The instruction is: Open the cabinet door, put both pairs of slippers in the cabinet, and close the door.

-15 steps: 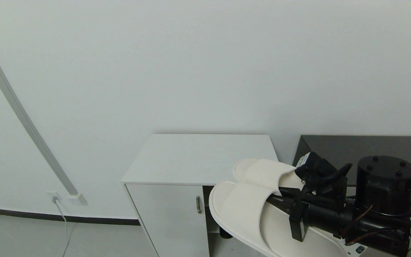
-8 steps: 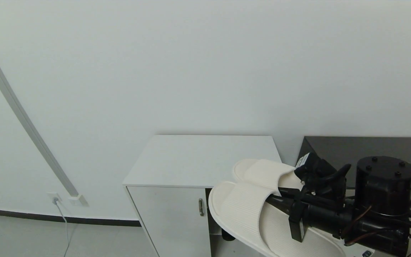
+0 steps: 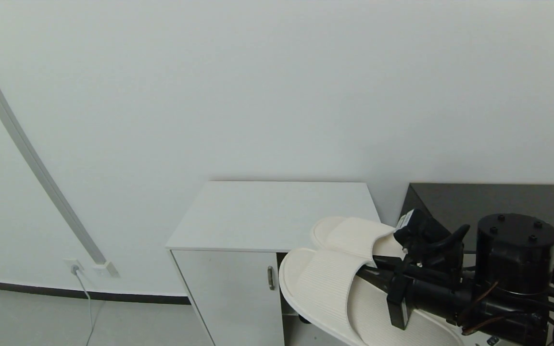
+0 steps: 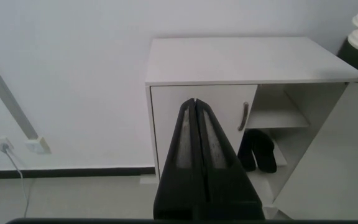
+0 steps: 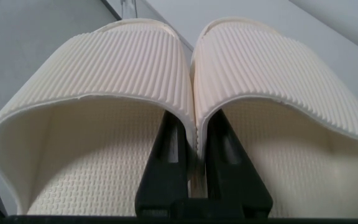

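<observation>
Slightly lower than a second ago, the white slippers (image 3: pixel 334 283) have sunk a little in the head view along with the right arm that carries them, while the cabinet (image 3: pixel 267 216) has held its place over the last half second; the small sideways shift of the whole scene before that belongs to the camera. The right pincer (image 5: pixel 194 146) is clamped on the pair: one finger sits inside each slipper and the two neighbouring strap edges are squeezed together between them, soles side by side, toes pointing away from the wrist toward the cabinet. In the head view the pair is held in the air before the cabinet's right half, overlapping its top front corner. The left door (image 3: pixel 229 293) with its metal handle (image 3: pixel 270 278) is shut; the right door (image 4: pixel 328 162) stands swung open, showing a shelf (image 4: pixel 278 118) and, beneath it on a lower shelf, a pair of dark slippers (image 4: pixel 260 151) side by side. The left pincer (image 4: pixel 195 106) is closed with nothing between its fingers, held back from the cabinet and facing the shut door. A dark surface (image 3: pixel 498 202) stands just beside the cabinet on the right, and a wall socket (image 3: pixel 72 265) with a cable sits low on the wall to the left
</observation>
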Tool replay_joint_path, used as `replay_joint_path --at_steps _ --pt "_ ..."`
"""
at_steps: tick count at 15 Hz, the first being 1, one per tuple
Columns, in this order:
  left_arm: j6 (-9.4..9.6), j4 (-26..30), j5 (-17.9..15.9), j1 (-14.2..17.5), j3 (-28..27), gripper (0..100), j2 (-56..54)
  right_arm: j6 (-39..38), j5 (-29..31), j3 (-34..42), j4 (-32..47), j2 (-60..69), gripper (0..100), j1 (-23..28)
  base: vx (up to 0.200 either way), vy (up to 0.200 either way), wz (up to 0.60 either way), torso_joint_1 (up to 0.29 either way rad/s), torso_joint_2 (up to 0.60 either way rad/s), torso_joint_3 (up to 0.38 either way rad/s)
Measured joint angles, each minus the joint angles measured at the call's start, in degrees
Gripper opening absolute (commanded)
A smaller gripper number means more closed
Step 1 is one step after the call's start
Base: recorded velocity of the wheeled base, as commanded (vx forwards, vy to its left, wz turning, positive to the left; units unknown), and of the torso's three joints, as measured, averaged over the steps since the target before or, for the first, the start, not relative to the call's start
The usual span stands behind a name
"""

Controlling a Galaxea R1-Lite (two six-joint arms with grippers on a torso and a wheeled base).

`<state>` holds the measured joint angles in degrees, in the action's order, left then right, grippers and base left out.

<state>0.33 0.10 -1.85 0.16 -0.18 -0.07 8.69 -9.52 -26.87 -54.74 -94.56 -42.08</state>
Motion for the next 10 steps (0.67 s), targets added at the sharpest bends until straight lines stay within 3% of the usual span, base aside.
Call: replay_joint_path --at_steps 2,10 --pt "0.00 0.0 0.0 0.0 0.0 0 0.0 0.0 0.0 0.1 0.0 0.0 0 -0.3 0.000 0.000 0.00 0.000 0.00 0.000" --pt "-0.04 0.0 0.0 0.0 0.0 0 0.0 0.0 -0.1 0.5 -0.7 -0.7 0 -0.4 -0.200 0.000 0.00 0.001 0.00 0.001"
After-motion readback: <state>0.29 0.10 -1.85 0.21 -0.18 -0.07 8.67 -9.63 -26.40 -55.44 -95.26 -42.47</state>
